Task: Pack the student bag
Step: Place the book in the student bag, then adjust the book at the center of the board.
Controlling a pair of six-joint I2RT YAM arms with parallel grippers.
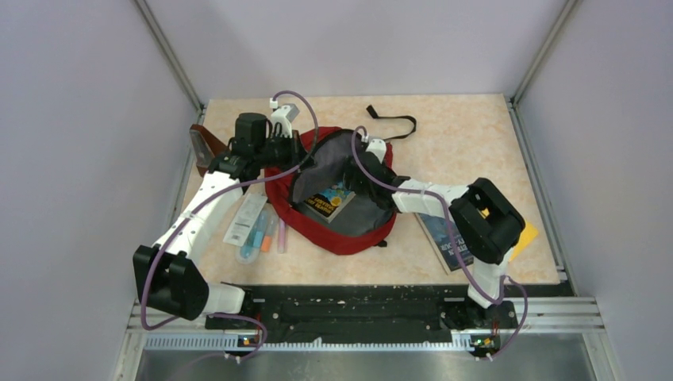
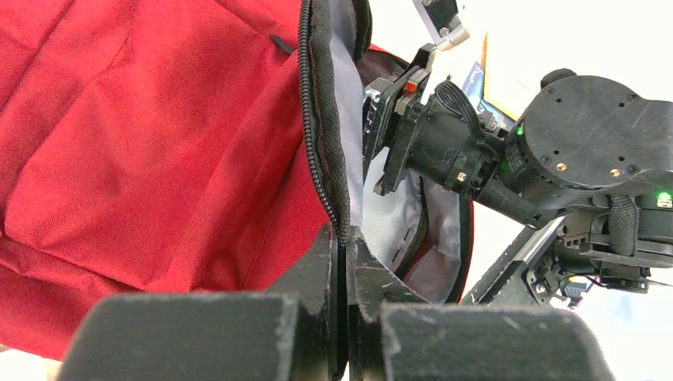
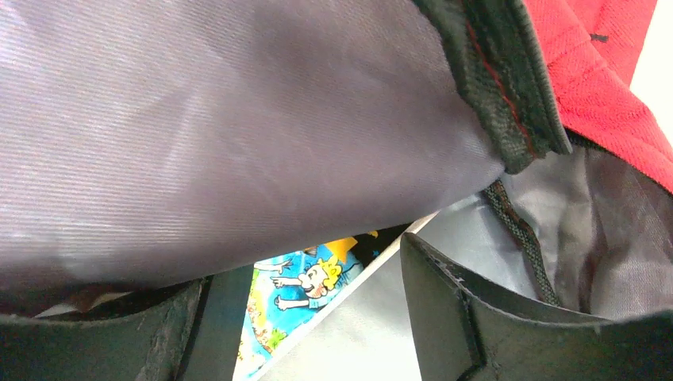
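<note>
Beige table [image 1: 476,135], grey walls. Red backpack [image 1: 341,238] at centre, mouth wide. Left gripper [image 2: 343,254] pinched shut on its zipper rim at ten o'clock. Right gripper [image 3: 301,274] spread inside, empty, reaching in from three o'clock.

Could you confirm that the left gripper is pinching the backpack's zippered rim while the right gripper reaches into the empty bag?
Not quite: the backpack isn't empty. The right wrist view shows an illustrated book lying inside. The rest holds: left gripper pinches the zippered rim, right gripper reaches in, open.
</note>
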